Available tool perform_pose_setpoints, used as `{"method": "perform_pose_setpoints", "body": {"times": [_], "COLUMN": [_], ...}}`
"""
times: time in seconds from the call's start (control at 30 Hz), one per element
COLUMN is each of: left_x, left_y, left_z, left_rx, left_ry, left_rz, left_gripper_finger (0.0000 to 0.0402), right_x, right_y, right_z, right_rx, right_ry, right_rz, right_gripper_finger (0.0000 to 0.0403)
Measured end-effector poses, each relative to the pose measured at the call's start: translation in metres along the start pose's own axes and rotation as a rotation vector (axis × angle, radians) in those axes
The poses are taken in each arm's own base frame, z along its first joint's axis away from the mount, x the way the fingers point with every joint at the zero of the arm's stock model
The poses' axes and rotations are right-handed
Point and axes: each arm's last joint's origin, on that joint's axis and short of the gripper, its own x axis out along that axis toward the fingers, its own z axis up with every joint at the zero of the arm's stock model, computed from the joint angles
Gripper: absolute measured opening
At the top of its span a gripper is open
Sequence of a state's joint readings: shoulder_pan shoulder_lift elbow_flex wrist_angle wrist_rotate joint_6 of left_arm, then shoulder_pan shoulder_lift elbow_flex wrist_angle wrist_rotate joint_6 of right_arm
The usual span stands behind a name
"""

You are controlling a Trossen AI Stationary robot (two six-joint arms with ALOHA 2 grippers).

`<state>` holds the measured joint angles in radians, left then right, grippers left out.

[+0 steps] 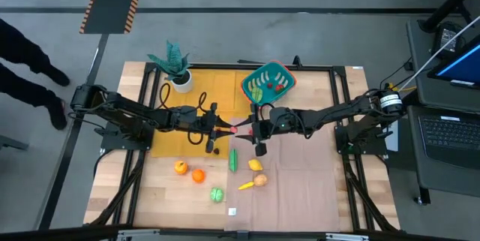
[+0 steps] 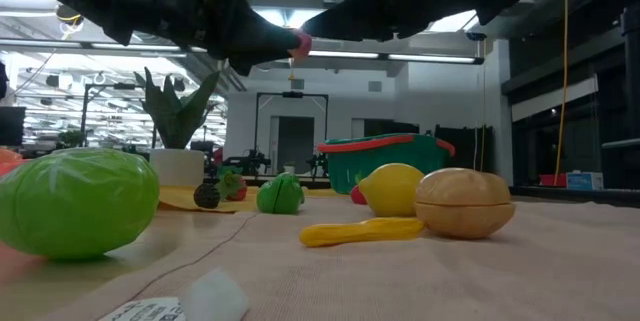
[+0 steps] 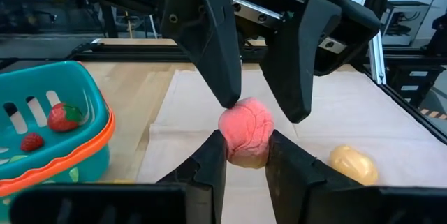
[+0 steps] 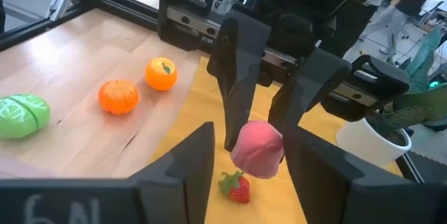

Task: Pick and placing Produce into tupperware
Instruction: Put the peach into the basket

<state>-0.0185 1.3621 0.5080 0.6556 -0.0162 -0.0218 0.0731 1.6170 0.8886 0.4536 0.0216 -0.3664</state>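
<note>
Wooden table (image 1: 112,196), partly covered by a tan mat (image 1: 300,188), supports my two arms above its centre. My left gripper (image 3: 246,155) is clamped on a pink fruit (image 3: 246,130), held in the air between both arms. My right gripper (image 4: 248,155) meets it head-on; its fingers straddle the same pink fruit, and I cannot tell whether they press on it. Tupperware (image 1: 268,82) sits at the far edge of the table, just beyond my right gripper, with several pieces inside. Remaining produce lies on the near half, including two oranges (image 1: 189,171), a green cabbage (image 1: 217,194), a lemon (image 1: 256,164) and a strawberry (image 4: 237,187).
</note>
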Motion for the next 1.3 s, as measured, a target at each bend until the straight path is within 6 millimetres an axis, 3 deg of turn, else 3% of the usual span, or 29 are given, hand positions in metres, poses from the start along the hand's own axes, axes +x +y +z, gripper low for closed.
{"method": "perform_pose_setpoints", "body": {"times": [0.67,1.0,1.3], "left_x": [-0.0001,-0.0002,-0.0002], "left_y": [-0.0002,-0.0012,-0.0013], "left_z": [0.0001,0.0007,-0.0001], "left_rx": [0.005,0.007,0.007], "left_ry": [0.0,-0.005,0.003], "left_rz": [-0.001,-0.032,-0.035], "left_gripper_finger": [0.0081,0.0069,0.0073], "right_x": [0.0065,0.0065,0.0064], "right_y": [-0.0035,-0.0069,-0.0073], "right_z": [-0.0087,-0.0099,-0.0093], "right_rx": [0.014,0.026,0.028], "right_ry": [0.015,0.009,0.001], "right_rz": [-0.016,-0.018,-0.022], "right_gripper_finger": [0.0165,0.0115,0.0112]}}
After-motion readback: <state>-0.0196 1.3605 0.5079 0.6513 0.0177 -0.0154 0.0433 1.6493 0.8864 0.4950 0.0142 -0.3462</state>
